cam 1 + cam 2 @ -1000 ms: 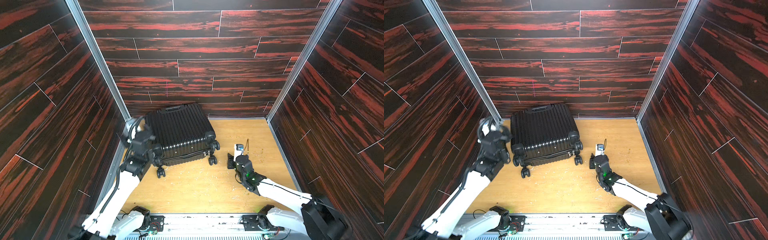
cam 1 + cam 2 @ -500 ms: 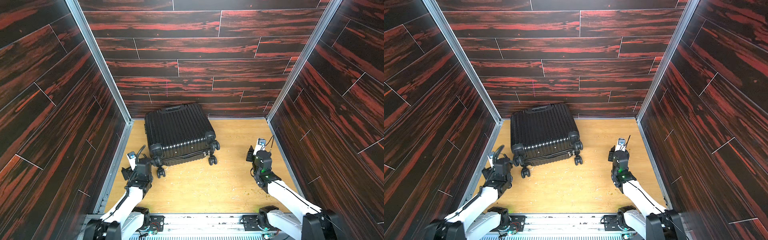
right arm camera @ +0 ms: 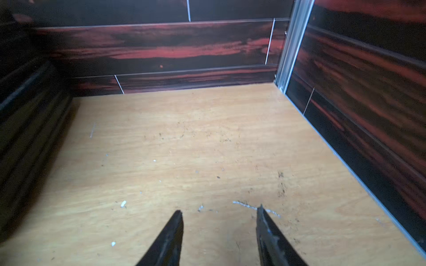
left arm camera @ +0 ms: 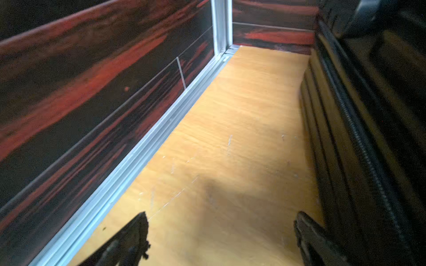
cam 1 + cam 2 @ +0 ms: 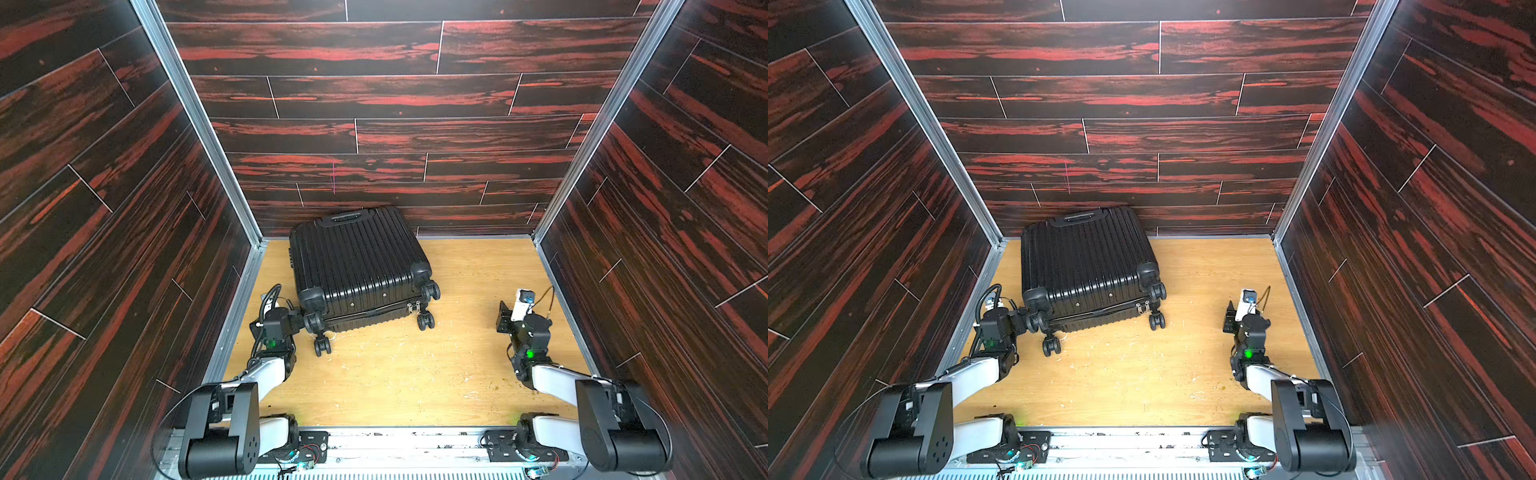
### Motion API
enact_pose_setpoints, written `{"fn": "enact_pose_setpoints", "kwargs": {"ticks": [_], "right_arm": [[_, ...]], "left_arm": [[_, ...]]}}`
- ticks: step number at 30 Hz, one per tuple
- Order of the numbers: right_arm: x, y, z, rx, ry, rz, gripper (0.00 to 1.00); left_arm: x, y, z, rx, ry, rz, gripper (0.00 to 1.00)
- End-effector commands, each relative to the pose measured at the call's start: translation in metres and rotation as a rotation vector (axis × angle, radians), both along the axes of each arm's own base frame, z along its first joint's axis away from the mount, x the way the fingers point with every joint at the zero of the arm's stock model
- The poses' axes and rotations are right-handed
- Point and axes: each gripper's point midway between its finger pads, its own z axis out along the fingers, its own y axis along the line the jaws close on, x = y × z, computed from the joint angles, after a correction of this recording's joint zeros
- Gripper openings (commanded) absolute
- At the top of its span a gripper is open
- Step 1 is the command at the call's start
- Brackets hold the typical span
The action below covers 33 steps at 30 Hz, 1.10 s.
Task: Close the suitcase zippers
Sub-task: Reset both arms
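**Closed-up black suitcase at the far left of the desk, both tools empty**

A small black hard-shell suitcase [image 5: 357, 257] [image 5: 1084, 257] with ribbed glossy shells is seen lying flat on the light wooden desk [image 5: 415, 374], in its far-left part. The handle end is turned to the far wall of dark red-and-black wood-grain panels [image 5: 395, 124], and the wheels [image 5: 426, 321] are turned to the near side. The two shells are laid one on the other.

Along the near face a thin black zipper track [image 5: 365, 313] is seen between the shells. Two small metal pulls [image 5: 409, 307] [image 5: 1140, 307] hang close to the near-right corner. Whether the track is shut all the way round cannot be told. In the left wrist view the same track [image 4: 359, 129] is shown running along the side of the case.

The left tool [image 5: 297, 320] [image 4: 221, 216] is held low at the near-left corner of the suitcase, just beside a corner wheel. Its jaws are spread wide and nothing is held between them. Contact with the case cannot be told.

The right tool [image 5: 505, 318] [image 3: 219, 209] is placed at the right side of the desk, well apart from the suitcase and near the silver aluminium rail [image 5: 561, 299]. Its jaws are parted to a middling gap, and only bare, scuffed wood is seen between them.
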Motion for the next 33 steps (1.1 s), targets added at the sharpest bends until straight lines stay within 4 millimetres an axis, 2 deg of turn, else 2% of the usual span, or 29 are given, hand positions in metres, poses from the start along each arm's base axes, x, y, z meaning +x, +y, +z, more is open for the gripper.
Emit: {"fn": "enact_pose_setpoints", "kwargs": {"ticks": [1,7,13,15,17,19,21,33], "right_arm": [[0.006,0.007,0.023,0.014,-0.116,0.056,0.53],[0.012,-0.003,0.023,-0.029,-0.148,0.021,0.53],[0.003,-0.024,0.014,0.056,-0.213,-0.011,0.59],[0.002,-0.025,0.012,0.064,-0.219,-0.01,0.65],[0.007,-0.027,0.009,0.066,-0.192,-0.018,0.72],[0.016,-0.029,0.003,0.068,-0.144,-0.026,0.81],[0.024,-0.032,-0.002,0.076,-0.103,-0.042,0.99],[0.028,-0.032,-0.003,0.071,-0.087,-0.052,0.99]], "left_arm": [[0.023,-0.023,0.026,-0.029,-0.13,-0.131,1.0],[0.027,-0.022,0.028,-0.047,-0.156,-0.132,1.0],[0.037,-0.031,0.004,-0.061,-0.211,-0.185,1.0],[0.044,-0.028,0.009,-0.049,-0.245,-0.173,1.0],[0.045,-0.016,0.001,-0.065,-0.155,-0.095,1.0],[0.044,-0.018,-0.005,-0.057,-0.098,-0.098,1.0],[0.044,-0.019,-0.002,-0.05,-0.14,-0.101,1.0],[0.045,-0.019,-0.004,-0.051,-0.097,-0.102,1.0]]}}
